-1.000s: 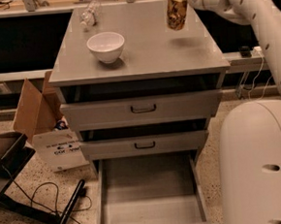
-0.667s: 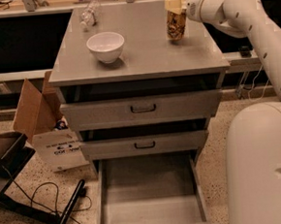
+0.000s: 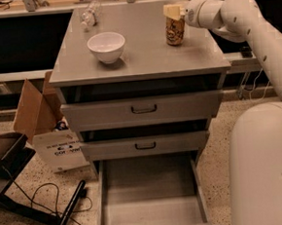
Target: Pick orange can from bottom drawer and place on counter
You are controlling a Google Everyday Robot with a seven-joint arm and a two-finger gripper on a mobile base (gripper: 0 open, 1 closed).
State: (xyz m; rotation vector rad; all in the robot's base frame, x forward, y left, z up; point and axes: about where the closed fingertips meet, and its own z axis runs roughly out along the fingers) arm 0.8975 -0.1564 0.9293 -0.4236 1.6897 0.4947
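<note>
The orange can [image 3: 175,32] stands upright on the right rear part of the counter [image 3: 146,58]. My gripper [image 3: 173,11] reaches in from the right, and its pale fingers are opening at the can's top. The bottom drawer [image 3: 151,216] is pulled fully out below the two upper drawers, and its grey tray shows nothing inside.
A white bowl [image 3: 106,46] sits on the counter's left half, and a clear plastic bottle [image 3: 88,15] lies at its back left. My white base [image 3: 267,168] stands right of the drawer. A cardboard box [image 3: 33,108], a white box [image 3: 61,149] and cables [image 3: 36,201] lie left of the cabinet.
The gripper has moved down and slightly forward with the can, from held above the counter to standing on it.
</note>
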